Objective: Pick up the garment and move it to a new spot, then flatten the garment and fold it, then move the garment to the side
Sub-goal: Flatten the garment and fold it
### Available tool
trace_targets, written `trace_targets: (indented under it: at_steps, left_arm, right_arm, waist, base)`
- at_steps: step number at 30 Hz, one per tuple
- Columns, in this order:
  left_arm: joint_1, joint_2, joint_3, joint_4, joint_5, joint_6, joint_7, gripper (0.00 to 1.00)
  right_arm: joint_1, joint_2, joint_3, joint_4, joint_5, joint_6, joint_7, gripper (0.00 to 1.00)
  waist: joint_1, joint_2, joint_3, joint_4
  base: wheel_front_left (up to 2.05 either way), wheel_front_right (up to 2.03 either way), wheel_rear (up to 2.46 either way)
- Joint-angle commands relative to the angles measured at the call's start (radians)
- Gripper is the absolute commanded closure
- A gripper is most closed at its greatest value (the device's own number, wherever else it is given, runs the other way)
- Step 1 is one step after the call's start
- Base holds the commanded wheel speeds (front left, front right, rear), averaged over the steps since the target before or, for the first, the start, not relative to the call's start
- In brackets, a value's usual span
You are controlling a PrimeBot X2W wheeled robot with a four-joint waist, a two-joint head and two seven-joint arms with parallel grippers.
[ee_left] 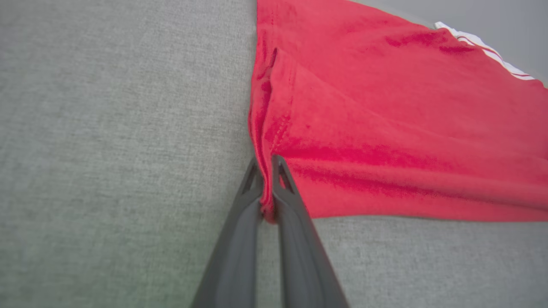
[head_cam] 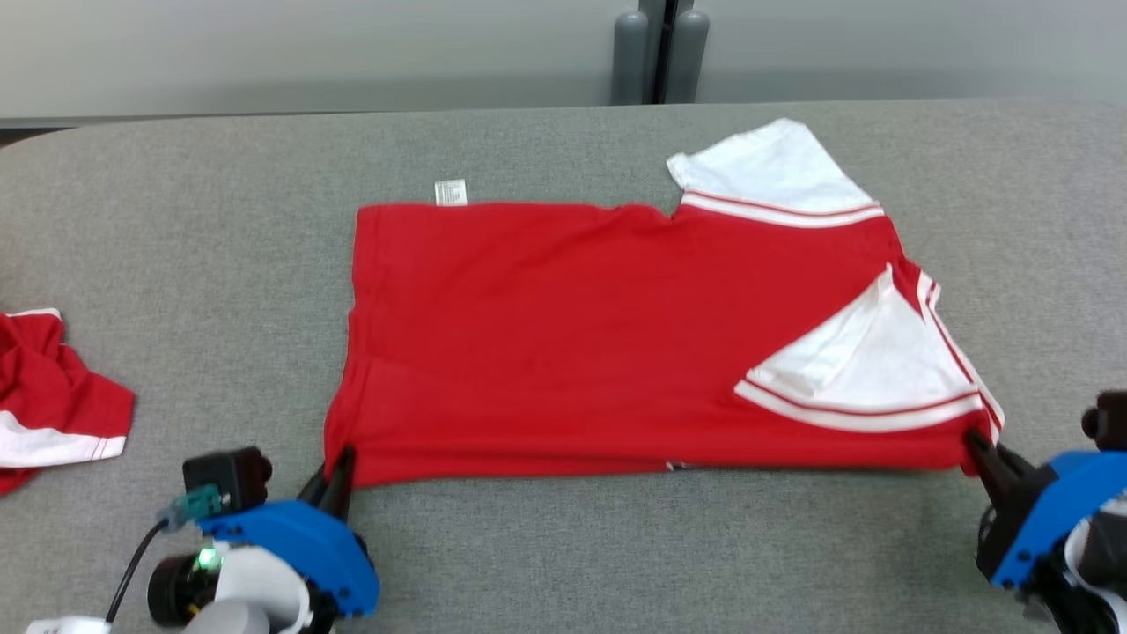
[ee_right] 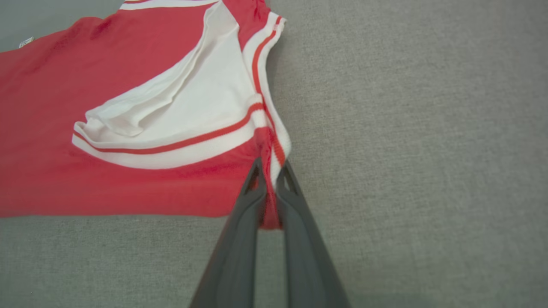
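The garment [head_cam: 563,335] is a red T-shirt with white, red-striped sleeves, lying flat and sideways on the grey table [head_cam: 563,546]. One white sleeve [head_cam: 867,361] is folded over the red body at the right; the other [head_cam: 775,172] sticks out at the far right. My left gripper [head_cam: 339,467] is shut on the shirt's near-left hem corner. In the left wrist view the left gripper [ee_left: 267,171] pinches a red fold. At the near-right corner my right gripper [head_cam: 975,445] is shut on the shirt; the right wrist view shows the right gripper [ee_right: 269,171] pinching the striped edge.
Another red and white garment [head_cam: 53,396] lies crumpled at the table's left edge. A small white label [head_cam: 450,191] pokes out at the shirt's far edge. Dark posts [head_cam: 660,53] stand beyond the table's far edge. Bare grey cloth surrounds the shirt.
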Motion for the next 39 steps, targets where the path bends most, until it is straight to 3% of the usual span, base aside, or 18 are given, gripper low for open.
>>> trace_targets:
  at_steps: [1,12,13,14,15,16,23,29,32,39]
  left_arm:
    - [0.031,0.019,0.008,-0.025,-0.007,0.016,0.012,1.0]
    - [0.271,0.124,0.043,-0.323,-0.032,0.184,0.097,1.0]
    - [0.281,0.126,0.046,-0.337,-0.034,0.191,0.096,0.91]
    - [0.288,0.132,0.046,-0.348,-0.032,0.196,0.096,0.67]
    - [0.292,0.139,0.042,-0.353,-0.026,0.198,0.099,0.32]
    - [0.292,0.141,0.039,-0.359,-0.023,0.198,0.101,0.0]
    - [0.235,0.146,0.031,-0.387,-0.009,0.196,0.118,0.0]
    - [0.079,0.153,0.021,-0.366,0.021,0.172,0.175,0.0]
    - [-0.001,0.154,0.012,-0.33,0.029,0.153,0.206,0.0]
    - [-0.278,0.097,-0.005,-0.113,0.035,0.068,0.262,0.0]
  right_arm:
    - [0.031,-0.005,-0.013,-0.017,0.021,-0.001,0.007,1.0]
    - [0.2,-0.005,-0.023,-0.034,0.163,-0.001,0.008,1.0]
    - [0.21,-0.005,-0.024,-0.031,0.17,-0.001,0.015,1.0]
    - [0.215,-0.005,-0.022,-0.025,0.179,-0.001,0.021,1.0]
    - [0.218,-0.005,-0.015,-0.02,0.188,-0.001,0.027,0.87]
    - [0.219,-0.005,-0.01,-0.014,0.196,-0.001,0.032,0.0]
    - [0.125,-0.004,0.003,-0.069,0.12,0.0,0.015,0.0]
    - [-0.061,-0.003,0.038,-0.153,0.006,0.0,0.093,0.0]
    - [-0.143,-0.004,0.054,-0.15,-0.027,0.0,0.126,0.0]
    - [-0.41,-0.052,0.132,-0.034,-0.059,0.0,0.164,0.0]
  waist:
    - [0.0,0.0,-0.007,-0.005]
    - [0.0,0.0,-0.017,-0.01]
    - [0.0,0.0,-0.017,-0.008]
    - [0.0,0.0,-0.017,-0.007]
    - [0.0,0.0,-0.017,-0.007]
    - [0.0,0.0,-0.017,-0.006]
    - [0.0,0.0,-0.009,-0.003]
    - [0.0,0.0,0.021,0.004]
    - [0.0,0.0,0.039,0.005]
    - [0.0,0.0,0.118,-0.002]
  base:
    - [0.0,0.0,0.0]
    - [0.0,0.0,0.0]
    - [0.0,0.0,0.0]
    - [0.0,0.0,0.0]
    - [0.0,0.0,0.0]
    - [0.0,0.0,0.0]
    - [0.0,0.0,0.0]
    - [0.0,0.0,0.0]
    - [0.0,0.0,0.0]
    - [0.0,0.0,0.0]
